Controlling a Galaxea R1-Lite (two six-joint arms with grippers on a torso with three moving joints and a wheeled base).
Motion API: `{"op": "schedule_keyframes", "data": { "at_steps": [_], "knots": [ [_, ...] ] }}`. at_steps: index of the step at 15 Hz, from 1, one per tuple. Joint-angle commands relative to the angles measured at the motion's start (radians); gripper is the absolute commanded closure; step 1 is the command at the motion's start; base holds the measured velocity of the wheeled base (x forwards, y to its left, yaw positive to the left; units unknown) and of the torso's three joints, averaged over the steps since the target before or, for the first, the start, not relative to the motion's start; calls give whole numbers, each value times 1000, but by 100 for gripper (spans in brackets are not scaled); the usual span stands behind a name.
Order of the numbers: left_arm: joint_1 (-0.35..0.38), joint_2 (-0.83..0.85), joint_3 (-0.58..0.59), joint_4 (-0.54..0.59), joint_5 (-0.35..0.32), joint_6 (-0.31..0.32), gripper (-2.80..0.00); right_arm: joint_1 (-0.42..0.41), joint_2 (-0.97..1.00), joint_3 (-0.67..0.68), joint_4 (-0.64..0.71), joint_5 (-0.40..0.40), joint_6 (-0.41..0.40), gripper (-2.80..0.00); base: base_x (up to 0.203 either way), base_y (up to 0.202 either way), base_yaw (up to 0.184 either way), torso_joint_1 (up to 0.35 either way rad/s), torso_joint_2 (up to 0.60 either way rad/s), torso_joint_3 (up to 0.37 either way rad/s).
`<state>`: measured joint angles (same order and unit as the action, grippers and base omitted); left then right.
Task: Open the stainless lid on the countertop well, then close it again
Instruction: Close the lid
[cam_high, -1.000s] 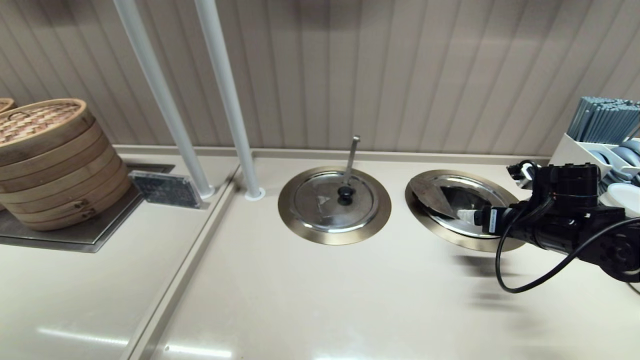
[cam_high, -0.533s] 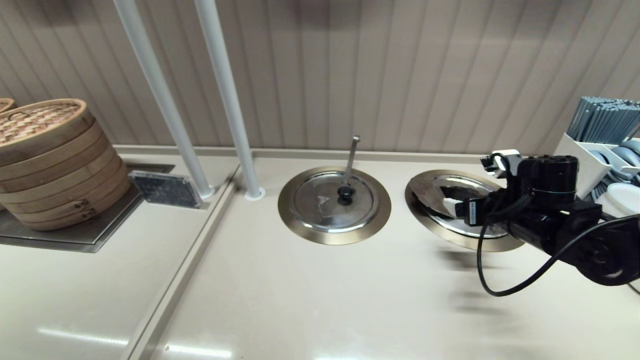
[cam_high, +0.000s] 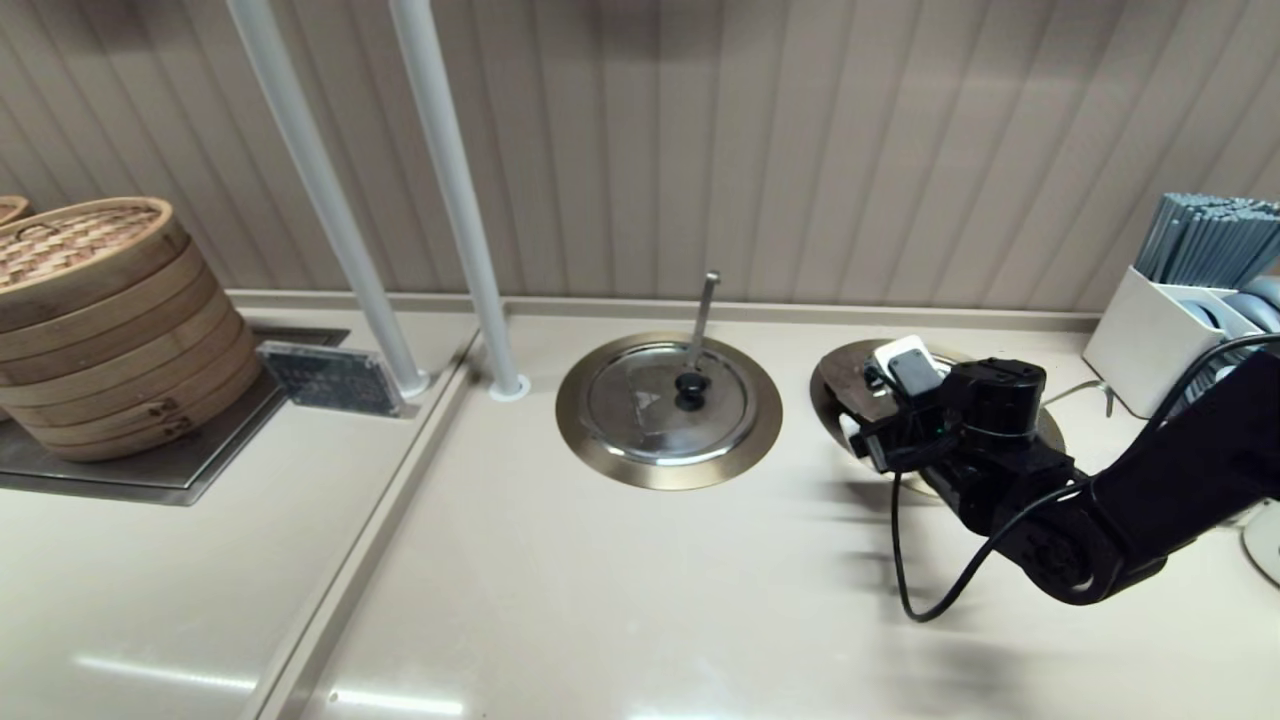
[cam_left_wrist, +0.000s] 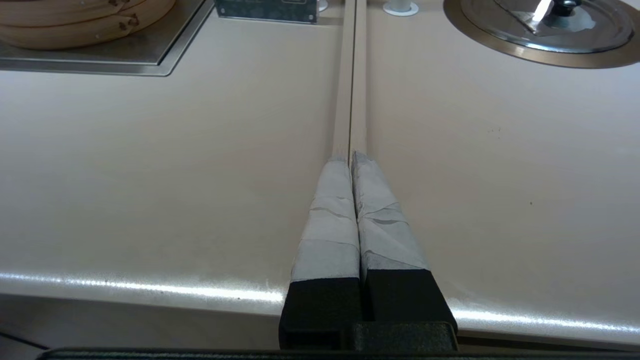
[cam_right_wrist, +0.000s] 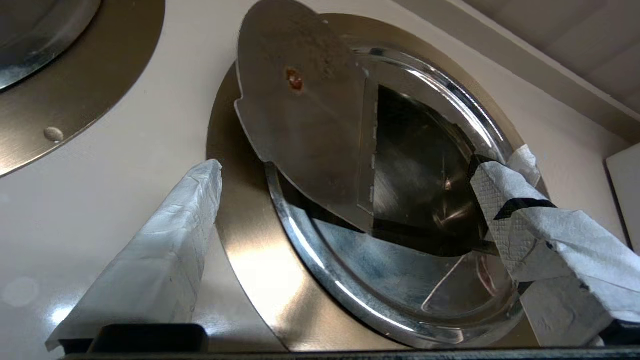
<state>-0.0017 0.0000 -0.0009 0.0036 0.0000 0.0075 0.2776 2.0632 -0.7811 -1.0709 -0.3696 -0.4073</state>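
The stainless lid (cam_right_wrist: 380, 280) lies in the countertop well on the right, inside the bronze rim (cam_right_wrist: 245, 250). Its hinged flap (cam_right_wrist: 300, 115) stands tilted up, dull underside showing, with the dark opening (cam_right_wrist: 420, 165) beside it. Its knob is hidden, but the slanted ladle handle shows to the right of my right gripper. My right gripper (cam_right_wrist: 345, 167) hovers over the well's near-left side, open wide, with taped fingers (cam_right_wrist: 165, 240) apart and touching nothing. The head view shows that gripper (cam_high: 858, 425) low over the rim (cam_high: 825, 400), next to the flap (cam_high: 855, 385). My left gripper (cam_left_wrist: 351, 155) is shut, parked above the counter's front.
The twin lid (cam_high: 668, 400) with a black knob (cam_high: 690, 385) and an upright ladle handle (cam_high: 705, 310) sits closed to the left. Two white poles (cam_high: 455, 200) rise behind. Bamboo steamers (cam_high: 100, 320) stand far left, and a white cutlery caddy (cam_high: 1180, 300) stands far right.
My right arm has swung left over the right well, its wrist turning, so it now covers most of the lid. The flap stays tilted up.
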Motion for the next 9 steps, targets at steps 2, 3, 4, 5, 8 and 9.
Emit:
{"op": "schedule_keyframes", "data": {
  "at_steps": [2,3,4,5,8,9],
  "knots": [
    [0,0,-1,-1,0,0,0,33,17,3,-2,-5,-4,-280,0,0,0,0,0,0],
    [0,0,0,0,0,0,0,38,19,3,-1,-5,-4,-280,0,0,0,0,0,0],
    [0,0,1,0,0,0,0,41,26,3,-1,-5,-4,-280,0,0,0,0,0,0],
    [0,0,0,0,0,0,0,40,34,1,-1,-5,-4,-280,0,0,0,0,0,0],
    [0,0,1,-1,0,0,0,22,73,-49,-3,-6,-4,-280,0,0,0,0,0,0],
    [0,0,-1,-1,0,0,0,3,84,-77,-2,-5,-5,-280,0,0,0,0,0,0]
  ]
}}
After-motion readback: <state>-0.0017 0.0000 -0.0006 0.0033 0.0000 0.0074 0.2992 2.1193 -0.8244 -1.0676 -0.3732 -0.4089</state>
